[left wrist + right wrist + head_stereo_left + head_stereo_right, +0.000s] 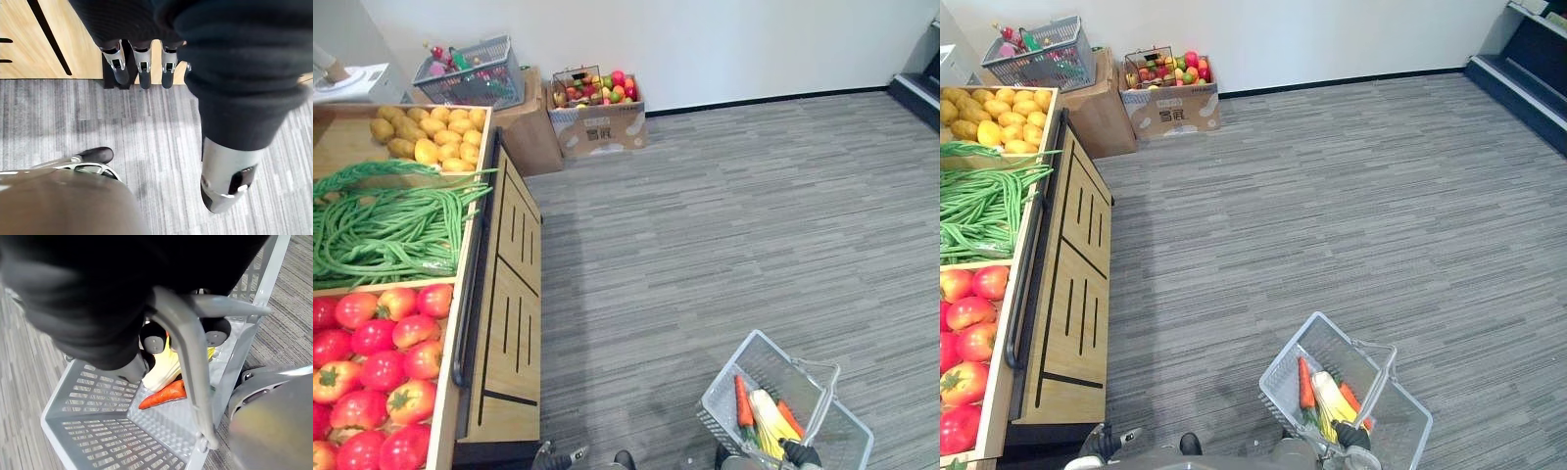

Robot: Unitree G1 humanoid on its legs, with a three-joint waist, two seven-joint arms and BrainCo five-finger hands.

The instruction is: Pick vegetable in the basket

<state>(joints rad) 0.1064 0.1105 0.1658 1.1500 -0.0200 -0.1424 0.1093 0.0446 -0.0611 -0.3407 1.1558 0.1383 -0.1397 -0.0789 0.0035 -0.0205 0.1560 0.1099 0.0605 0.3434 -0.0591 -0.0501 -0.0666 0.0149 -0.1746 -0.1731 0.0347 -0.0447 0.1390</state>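
Note:
A grey plastic basket (724,387) stands low over the floor at the lower right. It holds two orange carrots (742,401) and a white and yellow leafy cabbage (769,411). My right hand (800,454) is at the basket's near rim. In the right wrist view its fingers (154,340) curl round the basket's handle (193,362), with the carrot (164,394) and the cabbage (164,367) below. My left hand (142,68) hangs beside the wooden stand (44,44) with straight fingers and holds nothing.
The wooden produce stand (504,294) runs along the left with tomatoes (382,362), green beans (391,230) and potatoes (426,132). By the far wall sit a cardboard box of fruit (597,108) and a grey basket (475,73). Grey floor spreads to the right.

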